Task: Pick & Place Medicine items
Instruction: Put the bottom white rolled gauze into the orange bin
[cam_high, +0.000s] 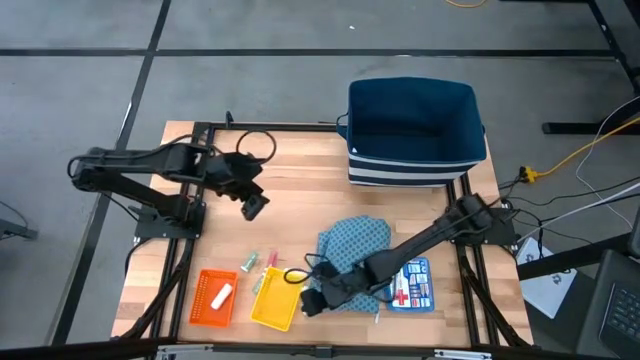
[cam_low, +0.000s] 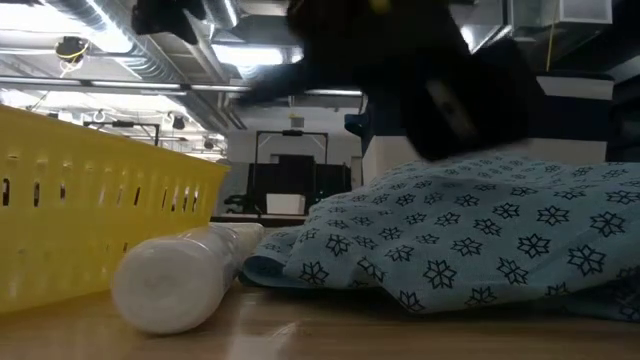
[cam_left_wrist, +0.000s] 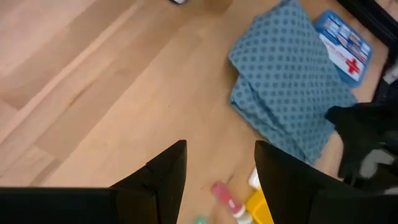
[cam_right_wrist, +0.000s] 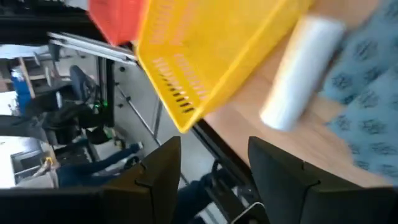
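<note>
White tube (cam_low: 185, 275) lies against the yellow basket (cam_low: 90, 215), beside blue cloth (cam_low: 480, 235). Right end effector (cam_high: 312, 303) hovers above the basket's corner, fingers spread, seemingly empty. Left end effector (cam_high: 254, 207) well behind the basket, spread.

The right tool (cam_low: 440, 90) is showing only as a dark blur in the low view. The picture edge is cutting off the yellow basket (cam_low: 90, 220) there, and the blue patterned cloth (cam_low: 480, 240) too.

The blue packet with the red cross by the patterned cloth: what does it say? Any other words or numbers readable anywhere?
Blue packet: a red cross sign shows; its printed lines are too small to read.
Yellow basket, orange basket, white tube, navy bin: no writing visible.
</note>
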